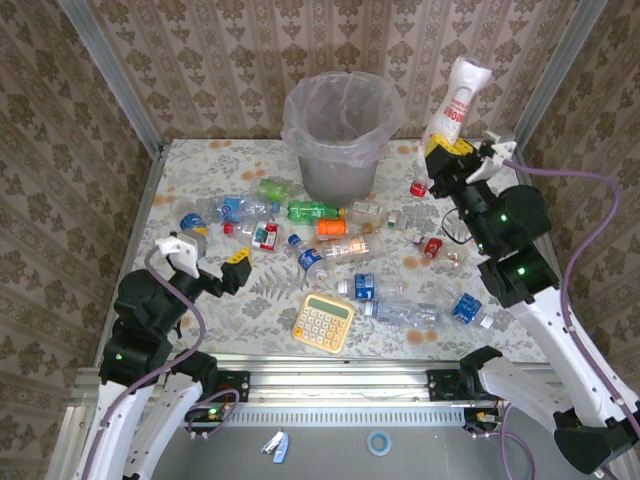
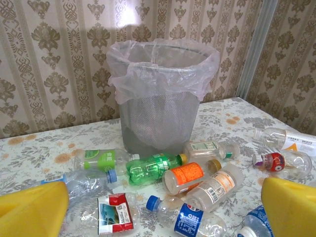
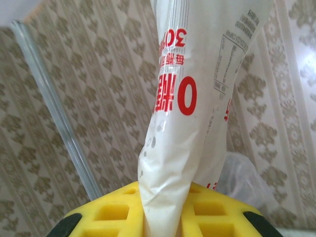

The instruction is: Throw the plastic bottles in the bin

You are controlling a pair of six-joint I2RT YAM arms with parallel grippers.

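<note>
The grey bin [image 1: 340, 172] with a pinkish liner stands at the back centre, also seen in the left wrist view [image 2: 158, 118]. To its right, my right gripper [image 1: 447, 148] is raised and shut on a crushed white bottle with red print [image 1: 460, 95]; the bottle [image 3: 197, 98] rises from between the yellow fingers [image 3: 108, 212]. Several plastic bottles lie in front of the bin, among them a green one [image 2: 148, 168], an orange-labelled one [image 2: 187, 177] and a blue-labelled one [image 2: 190, 219]. My left gripper [image 1: 212, 258] hangs open at the front left, with nothing held.
A yellow calculator [image 1: 324, 322] lies near the front edge, among more bottles [image 1: 400, 312]. A small red-labelled bottle [image 1: 432, 246] lies under the right arm. Patterned walls and metal corner posts [image 1: 110, 70] close in the table on three sides.
</note>
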